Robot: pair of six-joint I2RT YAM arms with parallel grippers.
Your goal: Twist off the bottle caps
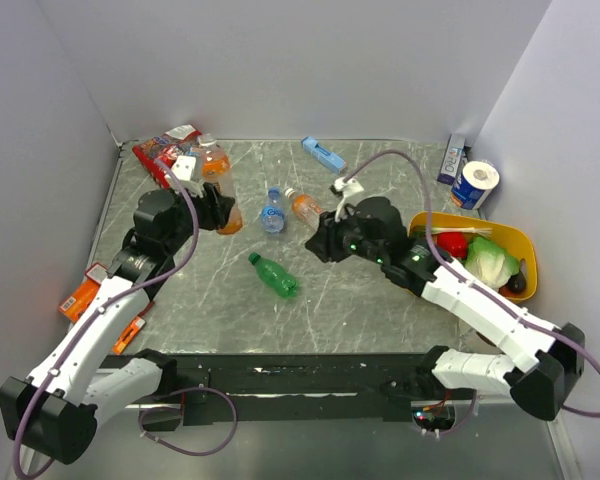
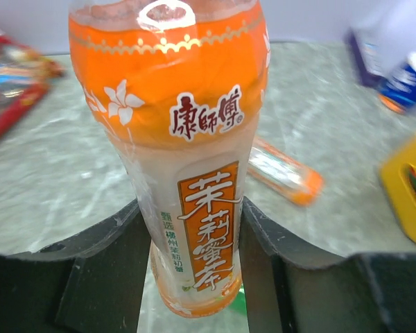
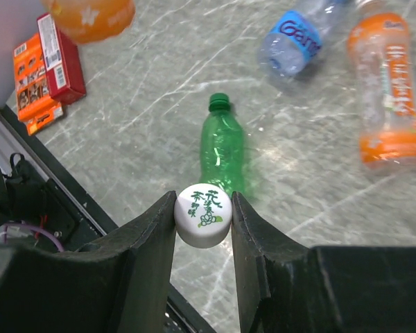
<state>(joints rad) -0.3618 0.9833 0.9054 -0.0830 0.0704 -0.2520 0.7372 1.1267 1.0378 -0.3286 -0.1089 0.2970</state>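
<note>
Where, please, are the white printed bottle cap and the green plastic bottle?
white printed bottle cap (image 3: 203, 215): right wrist view, on its printed top face.
green plastic bottle (image 3: 221, 152): right wrist view, on the middle of its body.

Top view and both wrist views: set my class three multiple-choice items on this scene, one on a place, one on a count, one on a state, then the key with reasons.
1. Where is the green bottle?
A. on top of another bottle
B. lying near the middle of the table
C. on the floor

2. How many bottles show in the top view?
A. two
B. four
C. six

3. What is the right gripper holding?
A. nothing
B. a bottle
C. a white cap

Key:
1 B, it lies on its side there.
2 B, green bottle, clear bottle, lying orange bottle, held orange bottle.
3 C, the cap is pinched in its jaws.
</note>
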